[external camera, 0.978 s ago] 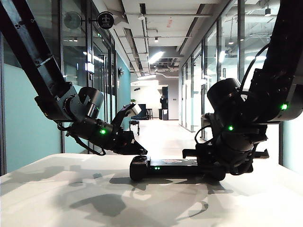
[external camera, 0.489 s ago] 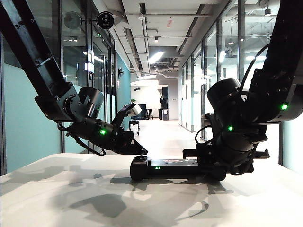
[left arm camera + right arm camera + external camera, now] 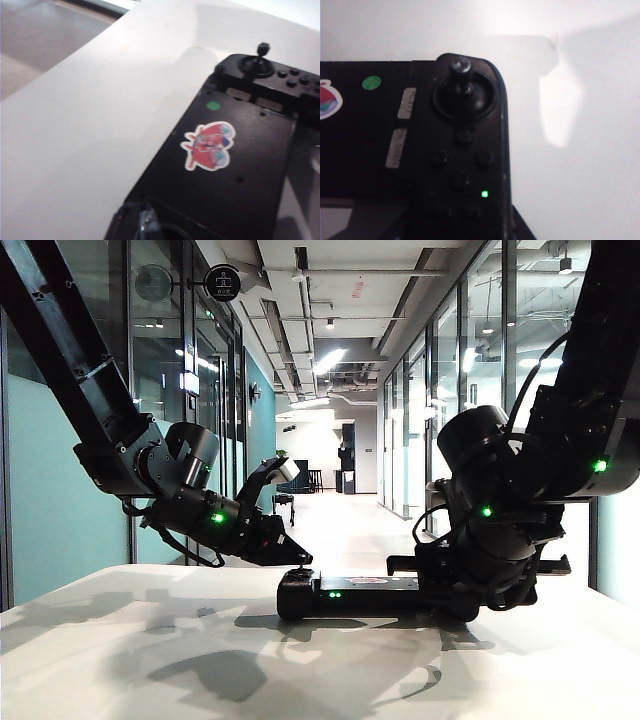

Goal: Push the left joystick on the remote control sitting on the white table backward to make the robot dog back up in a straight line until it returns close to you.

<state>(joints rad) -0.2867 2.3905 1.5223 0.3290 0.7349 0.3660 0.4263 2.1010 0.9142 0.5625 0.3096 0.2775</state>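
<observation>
Office corridor: glass partition walls [image 3: 165, 410], ceiling lights [image 3: 330, 358].

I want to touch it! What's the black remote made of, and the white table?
The remote control looks like hard matte black plastic, finely grained with a dull sheen; a paper-like sticker sits on it. The white table looks smooth and matte, maybe laminate or painted board: soft shadows, no glare.

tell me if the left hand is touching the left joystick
Cannot tell. In the exterior view the left hand sits right over the left joystick on the remote control, black on black, showing neither gap nor contact.
</observation>
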